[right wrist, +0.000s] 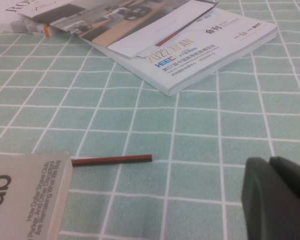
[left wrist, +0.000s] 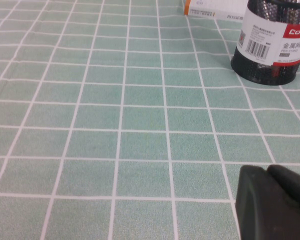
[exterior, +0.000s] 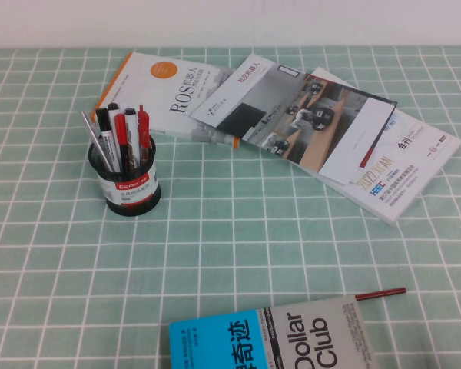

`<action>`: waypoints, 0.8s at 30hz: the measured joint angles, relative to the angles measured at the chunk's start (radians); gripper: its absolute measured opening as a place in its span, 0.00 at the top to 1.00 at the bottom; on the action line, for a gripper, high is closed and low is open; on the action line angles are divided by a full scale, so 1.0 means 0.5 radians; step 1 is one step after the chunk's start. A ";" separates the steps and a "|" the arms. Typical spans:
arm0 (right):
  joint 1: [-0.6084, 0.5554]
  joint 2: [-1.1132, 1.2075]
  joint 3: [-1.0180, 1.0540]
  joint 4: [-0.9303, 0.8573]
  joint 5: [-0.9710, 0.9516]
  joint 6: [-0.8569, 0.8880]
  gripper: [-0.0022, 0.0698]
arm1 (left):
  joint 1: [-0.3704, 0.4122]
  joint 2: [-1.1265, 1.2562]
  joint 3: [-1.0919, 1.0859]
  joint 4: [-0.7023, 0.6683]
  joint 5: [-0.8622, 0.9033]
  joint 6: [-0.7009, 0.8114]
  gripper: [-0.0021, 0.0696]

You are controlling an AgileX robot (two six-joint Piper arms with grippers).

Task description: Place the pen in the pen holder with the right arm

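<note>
Nearby, pen (exterior: 380, 294) beside book (exterior: 315, 338); hands (right wrist: 277, 200) (left wrist: 272, 202) — low.

Green tablecloth (exterior: 307, 238) with a white grid, a plain pale wall (exterior: 230, 23) behind, under even light.

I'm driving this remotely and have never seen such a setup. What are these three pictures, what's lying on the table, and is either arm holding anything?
One picture looks down from a raised camera; the other two come from cameras on each arm's wrist. The dark shapes at their edges are the left gripper and right gripper, both low over the checked cloth, holding nothing. The pen lies partly under a book. The pen holder, with several pens in it, stands left of the stacked books.
</note>
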 joint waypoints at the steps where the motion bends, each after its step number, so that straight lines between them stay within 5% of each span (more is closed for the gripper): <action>1: 0.000 0.000 0.000 0.000 0.000 0.000 1.00 | 0.000 0.000 0.000 0.000 0.000 0.000 0.98; 19: 0.000 0.000 0.000 0.012 -0.023 0.000 1.00 | 0.000 0.000 0.000 0.000 0.000 0.000 0.98; 24: 0.000 0.000 0.000 0.537 -0.196 0.028 1.00 | 0.000 0.000 0.000 0.000 0.000 0.000 0.98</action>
